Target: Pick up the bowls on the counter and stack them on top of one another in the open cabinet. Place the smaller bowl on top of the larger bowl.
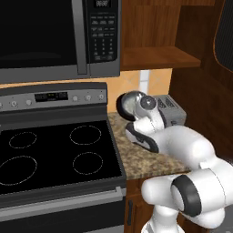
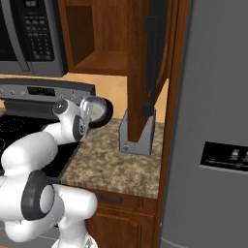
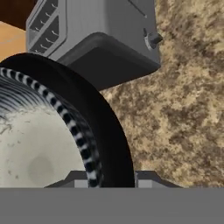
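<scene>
claw [image 3: 105, 177]: clenched on bowl rim | bowl [image 2: 97, 110]: black outside, pale speckled inside, lifted on edge, centre-left of right base view, above surface [image 2: 121, 160] | cabinet [image 2: 104, 60]: shelf upper centre, bare | judged: rim pinch tilts bowl for carrying upward

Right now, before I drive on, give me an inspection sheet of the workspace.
Surface: brown speckled granite counter, nothing spilled.
Job's things: round bowl with dark outside and whitish inside, tipped on edge in the grip; cannot tell which of the two it is. Reddish-brown wooden wall cabinet is open, no bowl on its shelf.
Clutter: grey boxy toaster-like appliance on the counter just to the right of the bowl.
Grippers: two-finger gripper closed on the bowl's rim.
Cables: nothing seen.
Surroundings: black-and-steel microwave, black glass stovetop, grey fridge.
</scene>
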Robot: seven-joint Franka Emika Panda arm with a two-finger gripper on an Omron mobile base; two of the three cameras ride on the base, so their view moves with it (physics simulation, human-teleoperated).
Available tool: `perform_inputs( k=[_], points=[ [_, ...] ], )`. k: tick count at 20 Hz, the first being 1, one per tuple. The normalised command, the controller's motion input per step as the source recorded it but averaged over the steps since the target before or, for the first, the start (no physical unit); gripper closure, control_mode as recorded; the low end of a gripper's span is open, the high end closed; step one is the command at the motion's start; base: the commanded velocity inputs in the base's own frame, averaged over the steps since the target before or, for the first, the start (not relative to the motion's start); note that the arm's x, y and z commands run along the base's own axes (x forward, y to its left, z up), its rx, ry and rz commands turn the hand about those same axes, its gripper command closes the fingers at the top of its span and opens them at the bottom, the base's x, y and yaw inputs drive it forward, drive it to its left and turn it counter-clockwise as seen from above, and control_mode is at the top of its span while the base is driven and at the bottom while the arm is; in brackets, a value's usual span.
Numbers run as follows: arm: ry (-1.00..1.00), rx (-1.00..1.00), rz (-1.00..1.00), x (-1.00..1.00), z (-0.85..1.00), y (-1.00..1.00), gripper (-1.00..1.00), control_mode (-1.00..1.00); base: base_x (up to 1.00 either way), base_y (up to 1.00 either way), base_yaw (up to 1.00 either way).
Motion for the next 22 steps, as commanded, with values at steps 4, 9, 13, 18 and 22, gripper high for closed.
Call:
perform_inputs(
  k=[4,9,13,18,22],
  points=[
    [0.0,0.0,0.0,-0.74,0.96,0.0,1.0,-1.0,0.0,0.0,0.0],
    [0.0,0.0,0.0,-0.55,0.92,-0.05,1.0,-1.0,0.0,0.0,0.0],
    [0.0,0.01,0.0,-0.47,0.69,-0.26,1.0,-1.0,0.0,0.0,0.0],
    [0.0,0.0,0.0,-0.43,0.75,-0.27,1.0,-1.0,0.0,0.0,0.0],
    [0.0,0.01,0.0,-0.27,0.75,-0.24,1.0,-1.0,0.0,0.0,0.0]
  ],
)
